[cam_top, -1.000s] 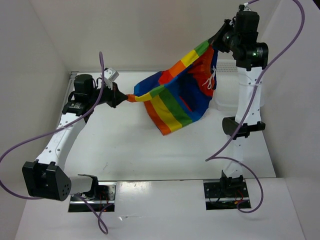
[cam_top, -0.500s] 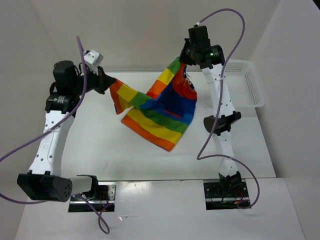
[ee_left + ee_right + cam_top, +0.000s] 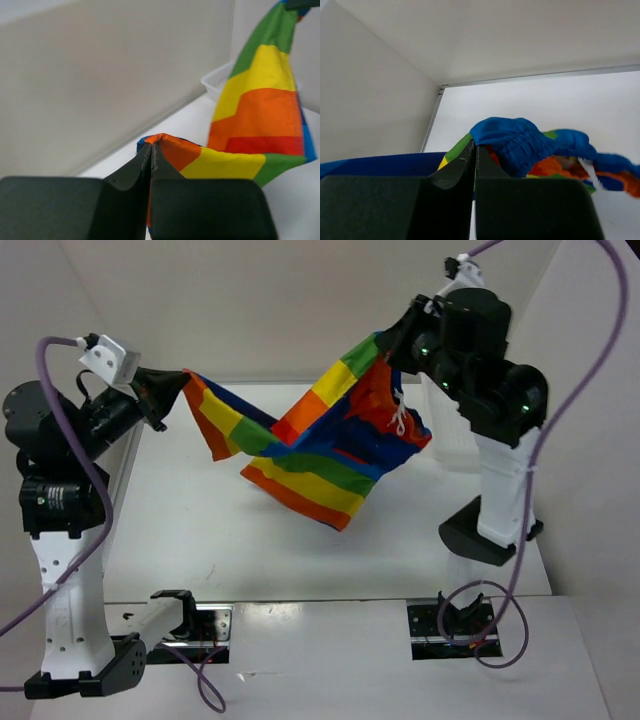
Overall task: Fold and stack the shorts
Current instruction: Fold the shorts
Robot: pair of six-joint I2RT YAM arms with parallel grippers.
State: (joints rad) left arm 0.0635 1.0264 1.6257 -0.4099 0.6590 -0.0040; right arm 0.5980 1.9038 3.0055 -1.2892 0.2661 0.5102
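The rainbow-striped shorts (image 3: 320,455) hang in the air over the table, stretched between both arms. My left gripper (image 3: 183,383) is shut on an orange corner of the shorts (image 3: 172,150) at the upper left. My right gripper (image 3: 385,343) is shut on the blue waistband (image 3: 515,140) at the upper right. The white drawstring (image 3: 400,418) dangles below the right gripper. The lowest part of the fabric sags toward the table; I cannot tell whether it touches.
A white mesh basket (image 3: 220,80) stands at the far right of the table against the back wall, mostly hidden behind the right arm in the top view. The white table (image 3: 200,540) is walled at the back and both sides.
Both arms have risen and moved apart. The left gripper has pulled its corner up and to the left, the right gripper has moved left, and the shorts are spread wider and higher.
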